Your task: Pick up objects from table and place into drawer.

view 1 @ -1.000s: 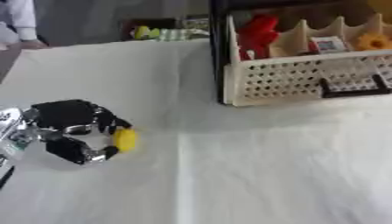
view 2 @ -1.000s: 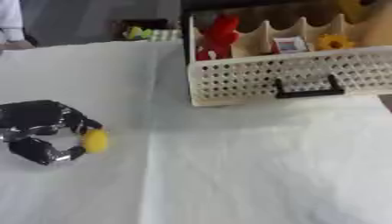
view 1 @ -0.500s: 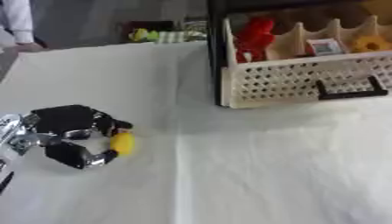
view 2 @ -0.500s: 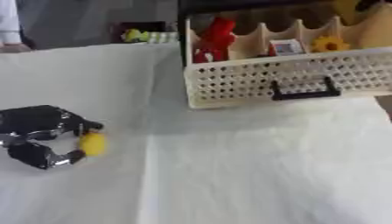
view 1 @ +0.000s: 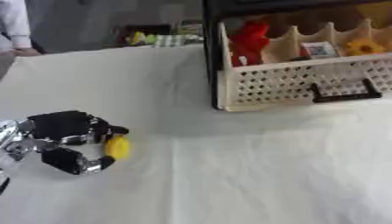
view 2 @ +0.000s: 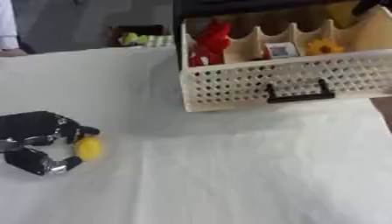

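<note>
Left robot hand (view 1: 65, 140) curls round yellow object (view 1: 118, 147).

Bare cloth (view 1: 253, 175) lies open up to the drawer (view 1: 299, 83), its perforated front blocking

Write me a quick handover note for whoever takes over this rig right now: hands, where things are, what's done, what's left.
Left hand: low on the table's left side, fingers and thumb curled around a small yellow object.
Right hand: just in view at the top right corner, by the drawer's far end.
Drawer: open at the far right, a perforated front with a black handle. Its compartments already hold a red item, a small box and a yellow flower-like item.
Done: yellow object is between the fingertips and thumb, not yet grasped.
Left: grasp it, carry it across to the drawer and drop it into a compartment. No other loose items show on the cloth.
</note>
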Motion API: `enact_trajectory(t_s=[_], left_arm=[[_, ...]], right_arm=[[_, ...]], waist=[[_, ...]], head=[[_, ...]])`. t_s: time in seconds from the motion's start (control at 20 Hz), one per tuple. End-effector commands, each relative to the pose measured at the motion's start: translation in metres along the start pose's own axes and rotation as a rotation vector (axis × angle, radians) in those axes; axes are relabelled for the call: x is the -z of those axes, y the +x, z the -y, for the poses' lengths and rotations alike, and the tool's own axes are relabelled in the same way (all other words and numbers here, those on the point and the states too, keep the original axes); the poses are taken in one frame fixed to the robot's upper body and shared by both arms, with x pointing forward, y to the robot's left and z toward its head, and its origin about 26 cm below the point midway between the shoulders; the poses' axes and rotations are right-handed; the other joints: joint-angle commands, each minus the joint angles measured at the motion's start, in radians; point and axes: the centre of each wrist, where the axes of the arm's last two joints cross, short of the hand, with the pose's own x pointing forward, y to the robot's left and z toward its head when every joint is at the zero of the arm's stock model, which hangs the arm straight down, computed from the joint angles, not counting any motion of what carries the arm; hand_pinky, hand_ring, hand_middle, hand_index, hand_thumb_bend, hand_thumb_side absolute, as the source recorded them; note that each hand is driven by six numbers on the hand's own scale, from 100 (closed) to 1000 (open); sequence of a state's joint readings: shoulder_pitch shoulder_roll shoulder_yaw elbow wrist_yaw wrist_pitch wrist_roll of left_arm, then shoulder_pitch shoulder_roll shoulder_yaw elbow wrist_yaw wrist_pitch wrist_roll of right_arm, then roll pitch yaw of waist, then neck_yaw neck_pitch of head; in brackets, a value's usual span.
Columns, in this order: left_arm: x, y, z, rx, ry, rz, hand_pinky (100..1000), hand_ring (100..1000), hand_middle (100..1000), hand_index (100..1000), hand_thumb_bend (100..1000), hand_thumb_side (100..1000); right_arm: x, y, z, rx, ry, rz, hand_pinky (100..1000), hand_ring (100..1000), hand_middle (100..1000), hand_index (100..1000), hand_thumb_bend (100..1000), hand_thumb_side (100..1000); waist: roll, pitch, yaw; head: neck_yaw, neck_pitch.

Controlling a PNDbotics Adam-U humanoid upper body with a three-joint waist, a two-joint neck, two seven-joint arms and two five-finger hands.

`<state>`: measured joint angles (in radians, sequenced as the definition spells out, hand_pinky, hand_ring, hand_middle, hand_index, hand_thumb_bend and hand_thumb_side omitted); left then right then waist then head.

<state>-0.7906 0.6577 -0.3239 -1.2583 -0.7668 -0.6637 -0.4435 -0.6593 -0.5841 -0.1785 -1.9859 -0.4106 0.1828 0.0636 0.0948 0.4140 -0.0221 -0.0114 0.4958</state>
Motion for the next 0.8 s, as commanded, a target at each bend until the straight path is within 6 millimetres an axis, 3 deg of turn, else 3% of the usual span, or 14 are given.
enact_trajectory(t_s=[0.05,0.25,0.5,0.65,0.8], left_arm=[[-0.0063,-0.0050,-0.0019,0.050,-0.091,0.056,315,505,539,1000,218,1000],[-0.0066,-0.0063,0.0018,0.038,-0.088,0.049,241,461,512,952,210,1000],[-0.0062,-0.0075,0.0032,0.019,-0.059,0.045,163,410,472,822,164,987],[-0.0062,-0.0078,0.0045,0.005,-0.031,0.042,118,383,448,727,104,888],[-0.0062,-0.0080,0.0056,-0.006,-0.010,0.042,105,377,441,711,100,799]], right_arm=[[0.0018,0.0083,0.0024,-0.011,-0.001,0.025,473,590,187,460,100,1000],[0.0016,0.0083,0.0028,-0.007,-0.009,0.025,472,589,187,460,100,1000],[0.0017,0.0083,0.0027,-0.005,-0.010,0.025,471,588,187,459,100,1000],[0.0015,0.0083,0.0030,-0.004,-0.014,0.026,469,587,187,459,100,1000],[0.0016,0.0083,0.0030,-0.003,-0.017,0.026,464,587,187,459,100,1000]], waist=[[-0.005,-0.019,0.000],[-0.005,-0.019,-0.001],[-0.006,-0.019,-0.002],[-0.007,-0.019,-0.003],[-0.006,-0.020,-0.003]], head=[[-0.003,-0.002],[-0.005,0.002],[-0.005,0.006],[-0.006,0.006],[-0.005,0.005]])
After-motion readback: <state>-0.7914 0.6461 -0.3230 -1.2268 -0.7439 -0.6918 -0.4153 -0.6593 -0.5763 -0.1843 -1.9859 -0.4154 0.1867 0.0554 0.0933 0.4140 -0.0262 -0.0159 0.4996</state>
